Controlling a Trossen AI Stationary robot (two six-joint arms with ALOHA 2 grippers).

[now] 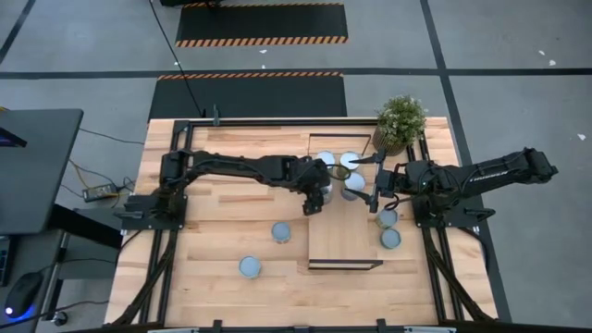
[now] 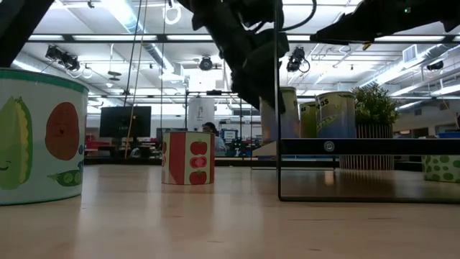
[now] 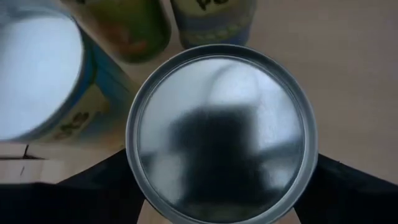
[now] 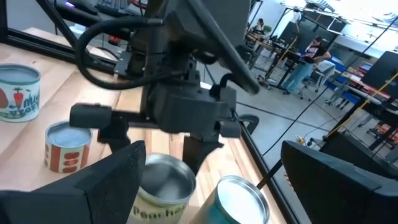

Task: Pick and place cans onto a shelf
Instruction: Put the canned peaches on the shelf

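The left hand [image 1: 321, 192] is opening around a can [image 3: 222, 134] at the shelf [image 1: 344, 242]; its fingers are mostly hidden. The right hand [image 1: 375, 191] is open.

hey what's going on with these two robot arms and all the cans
The left gripper is at the far end of the shelf, its fingers around a can standing there, beside three cans already on the shelf. The right gripper hovers open close by, holding nothing. Two cans wait on the table left of the shelf, two more on its right. A potted plant stands at the far corner.
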